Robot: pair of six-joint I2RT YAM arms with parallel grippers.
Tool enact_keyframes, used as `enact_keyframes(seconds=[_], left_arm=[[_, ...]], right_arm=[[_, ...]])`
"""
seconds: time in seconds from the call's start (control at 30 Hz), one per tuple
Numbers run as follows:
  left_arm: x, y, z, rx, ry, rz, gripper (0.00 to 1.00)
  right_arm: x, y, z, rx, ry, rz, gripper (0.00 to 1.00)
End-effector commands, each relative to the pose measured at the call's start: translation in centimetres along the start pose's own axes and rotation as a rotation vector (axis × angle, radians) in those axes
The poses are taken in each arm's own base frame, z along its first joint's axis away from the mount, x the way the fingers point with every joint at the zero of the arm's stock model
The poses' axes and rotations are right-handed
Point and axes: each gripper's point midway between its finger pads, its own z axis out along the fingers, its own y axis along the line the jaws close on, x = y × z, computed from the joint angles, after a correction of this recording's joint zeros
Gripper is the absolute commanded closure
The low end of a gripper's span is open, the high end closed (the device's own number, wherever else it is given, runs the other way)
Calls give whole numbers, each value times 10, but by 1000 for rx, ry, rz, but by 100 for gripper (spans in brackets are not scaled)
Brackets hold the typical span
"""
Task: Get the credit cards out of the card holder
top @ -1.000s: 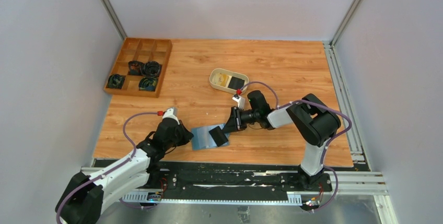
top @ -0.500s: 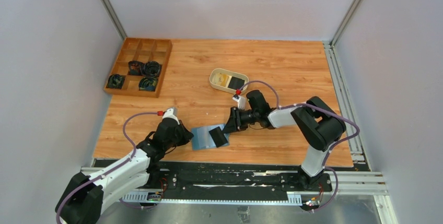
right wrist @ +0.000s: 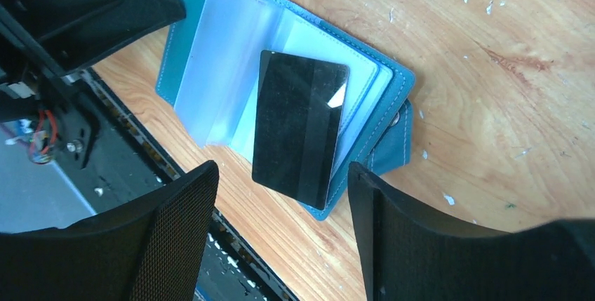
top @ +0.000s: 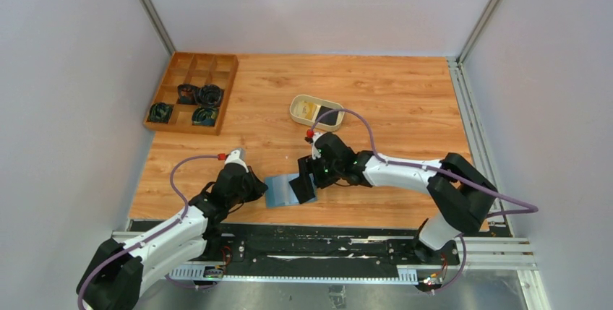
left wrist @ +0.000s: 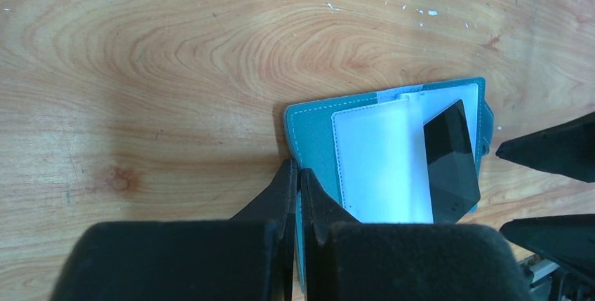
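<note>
The teal-blue card holder [top: 278, 188] lies open near the table's front edge, its clear sleeves showing in the right wrist view [right wrist: 210, 55] and the left wrist view [left wrist: 316, 132]. A black credit card [right wrist: 298, 129] lies askew on its right half, one end overhanging the holder's edge; it also shows in the top view [top: 303, 187] and the left wrist view [left wrist: 452, 164]. My left gripper [left wrist: 298, 175] is shut on the holder's left edge [top: 254, 186]. My right gripper [right wrist: 283, 169] is open just above the black card, one finger on each side of it [top: 309, 178].
A beige oval dish [top: 296, 108] behind the holder holds a tan-gold card [top: 309, 110] and a black card [top: 331, 115]. A brown wooden compartment tray [top: 202, 64] with dark coiled items stands at the back left. The black base rail [top: 311, 241] runs just in front of the holder.
My right arm has turned its gripper and opened it wider over the black card. The left gripper and the holder have not moved.
</note>
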Motion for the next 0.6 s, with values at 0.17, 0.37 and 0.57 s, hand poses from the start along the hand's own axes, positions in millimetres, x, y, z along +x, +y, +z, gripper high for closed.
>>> enact_keyframes(seconds=[0.17, 0.37, 0.57], left_arm=[[9, 14, -2, -41, 23, 21, 100], [8, 14, -3, -38, 14, 14, 100], [9, 14, -2, -39, 17, 15, 100]], right_arm=[[8, -18, 8, 314, 67, -159, 28], [8, -16, 18, 362, 96, -204, 28], [16, -20, 22, 400, 127, -231, 28]])
